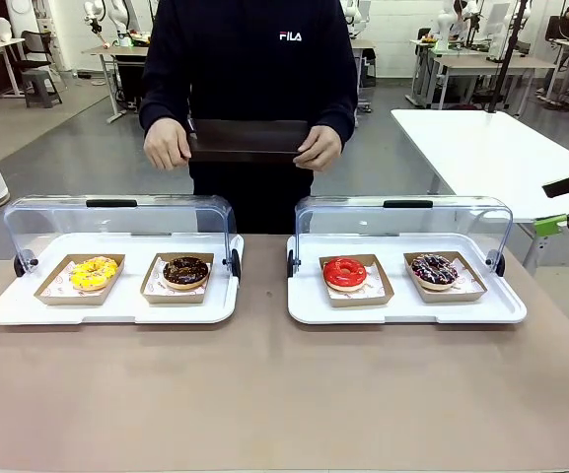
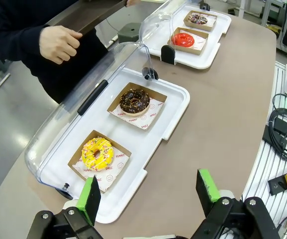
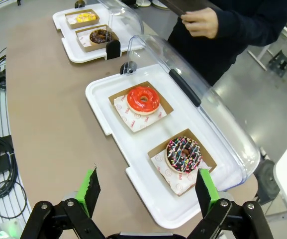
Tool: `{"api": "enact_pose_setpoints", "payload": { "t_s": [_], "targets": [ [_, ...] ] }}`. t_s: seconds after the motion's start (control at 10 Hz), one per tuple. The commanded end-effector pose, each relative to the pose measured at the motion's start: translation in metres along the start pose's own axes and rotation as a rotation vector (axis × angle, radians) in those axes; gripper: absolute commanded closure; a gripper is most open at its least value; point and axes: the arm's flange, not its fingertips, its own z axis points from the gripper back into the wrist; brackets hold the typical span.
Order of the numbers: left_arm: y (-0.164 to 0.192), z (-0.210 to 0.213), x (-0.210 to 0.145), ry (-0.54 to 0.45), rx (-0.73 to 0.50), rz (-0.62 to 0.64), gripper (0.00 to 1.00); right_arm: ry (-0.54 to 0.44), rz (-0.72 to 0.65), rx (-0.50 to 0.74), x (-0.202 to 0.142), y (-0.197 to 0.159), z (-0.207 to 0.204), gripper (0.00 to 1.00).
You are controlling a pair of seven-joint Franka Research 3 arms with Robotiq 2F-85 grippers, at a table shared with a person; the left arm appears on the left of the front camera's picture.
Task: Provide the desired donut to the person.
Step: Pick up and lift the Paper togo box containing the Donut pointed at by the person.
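Person (image 1: 249,69): upper centre of the front view, behind the tabletop (image 1: 264,394), both hands on a dark tray (image 1: 249,140) held at waist level.
Left case (image 1: 116,313): white base, left of centre, clear lid (image 1: 116,222) rolled back.
Yellow donut (image 1: 94,273): in the left card boat of that case, with the chocolate donut (image 1: 185,271) in the boat just right of it.
Right case (image 1: 402,313): right of centre, lid likewise open.
Red donut (image 1: 345,273): left boat there.
Sprinkled donut (image 1: 434,269): right boat, same case.
Left jaws: wide apart, green pads (image 2: 90,199) at the lower edge of the left wrist view, near the yellow donut.
Right jaws: wide apart, green pads (image 3: 204,191) at the lower edge of the right wrist view, near the sprinkled donut.
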Motion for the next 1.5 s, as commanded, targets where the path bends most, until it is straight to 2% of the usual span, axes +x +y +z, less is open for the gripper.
{"api": "enact_pose_setpoints", "payload": {
  "t_s": [0.0,1.4],
  "targets": [
    [0.0009,0.0002,0.0,-0.005,0.001,0.0,0.0,-0.014,-0.002,0.008,-0.0006,-0.0009,-0.002,0.0],
    [0.0009,0.0002,0.0,-0.005,0.001,0.0,0.0,-0.014,-0.002,0.008,-0.0006,-0.0009,-0.002,0.0]
  ]
}}
